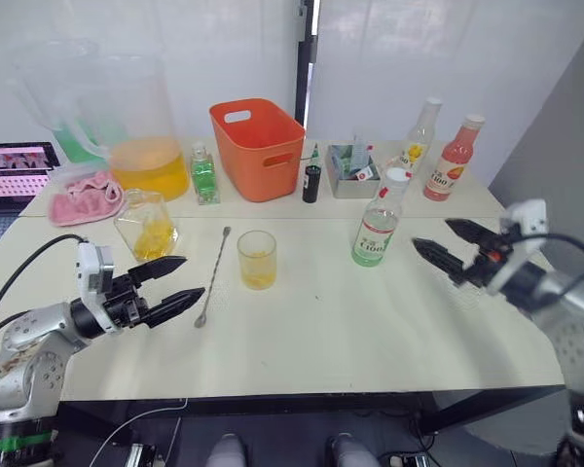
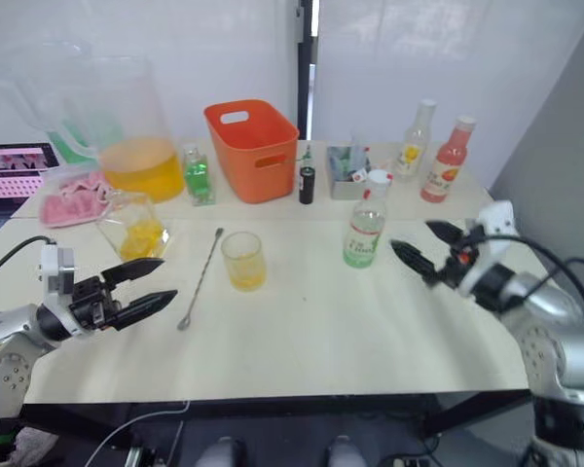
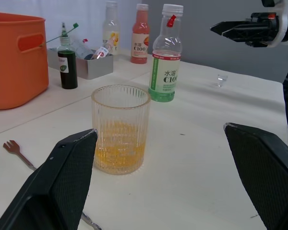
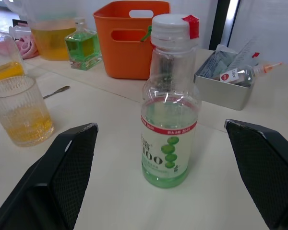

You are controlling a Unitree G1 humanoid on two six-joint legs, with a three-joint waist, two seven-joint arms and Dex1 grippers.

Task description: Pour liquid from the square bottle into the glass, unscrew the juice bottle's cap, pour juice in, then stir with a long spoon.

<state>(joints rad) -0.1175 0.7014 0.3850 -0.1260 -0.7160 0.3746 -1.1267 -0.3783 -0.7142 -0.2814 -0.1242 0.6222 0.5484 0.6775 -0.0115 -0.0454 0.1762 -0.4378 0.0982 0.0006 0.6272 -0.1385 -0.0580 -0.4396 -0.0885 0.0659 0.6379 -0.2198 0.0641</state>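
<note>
Small ribbed clear glass [image 1: 257, 259] on the white desk [image 1: 370, 331] already holds yellow-orange liquid, so the juice step looks next. Tall slim clear plastic juice bottle with green label [image 1: 377, 227] stands upright, white cap [image 4: 171, 26] on, straight ahead of the right gripper [image 1: 448, 244], the nearer arm, jaws spread, empty. Left gripper [image 1: 175, 283] jaws spread, empty, facing the glass.

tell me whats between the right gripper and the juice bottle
Nothing: in the left eye view, only bare table separates the open right gripper from the juice bottle. The right wrist view shows the same.
</note>
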